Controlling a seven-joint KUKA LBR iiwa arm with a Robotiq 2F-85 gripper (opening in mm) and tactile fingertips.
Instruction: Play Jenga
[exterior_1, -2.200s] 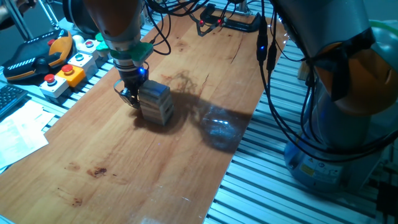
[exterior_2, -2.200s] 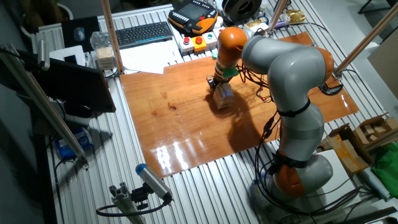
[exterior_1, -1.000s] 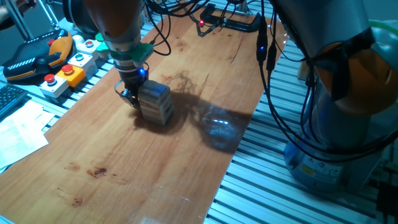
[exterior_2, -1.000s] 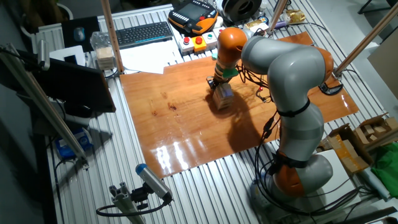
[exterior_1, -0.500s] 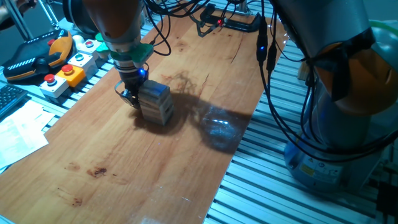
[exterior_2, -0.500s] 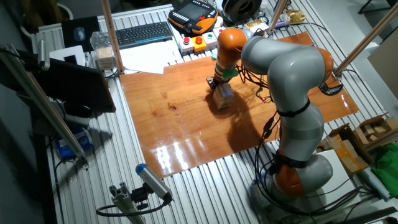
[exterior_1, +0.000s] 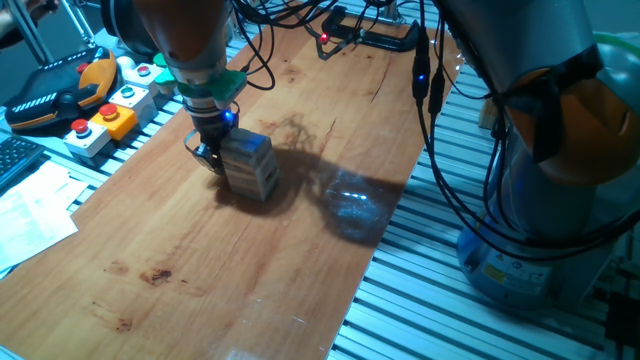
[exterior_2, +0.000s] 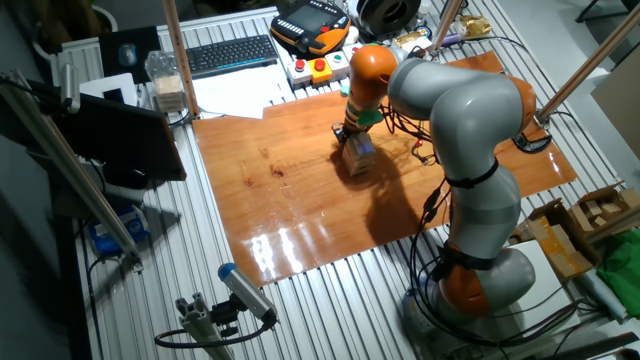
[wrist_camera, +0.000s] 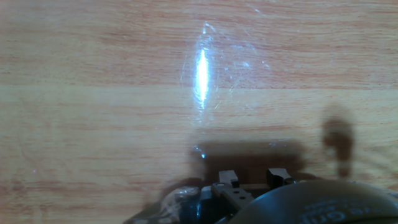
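The Jenga tower (exterior_1: 251, 165) of pale wood blocks stands upright on the wooden tabletop (exterior_1: 200, 260), also seen as the Jenga tower (exterior_2: 359, 156). My gripper (exterior_1: 208, 157) is low beside the tower's left side, right against it or nearly so. Its fingers sit close together with, it seems, the tower's edge between them. From the other side, my gripper (exterior_2: 345, 137) is just behind the tower. The hand view shows only the bare wood and two fingertips (wrist_camera: 228, 179) at the bottom edge. The tower is out of that view.
Coloured push-button boxes (exterior_1: 105, 118) and an orange teach pendant (exterior_1: 60, 85) lie off the board's left edge. A keyboard (exterior_2: 231, 53) and papers (exterior_2: 235, 97) sit behind the board. Black cables (exterior_1: 345, 35) cross the far end. The arm's base (exterior_2: 480, 280) stands at the right.
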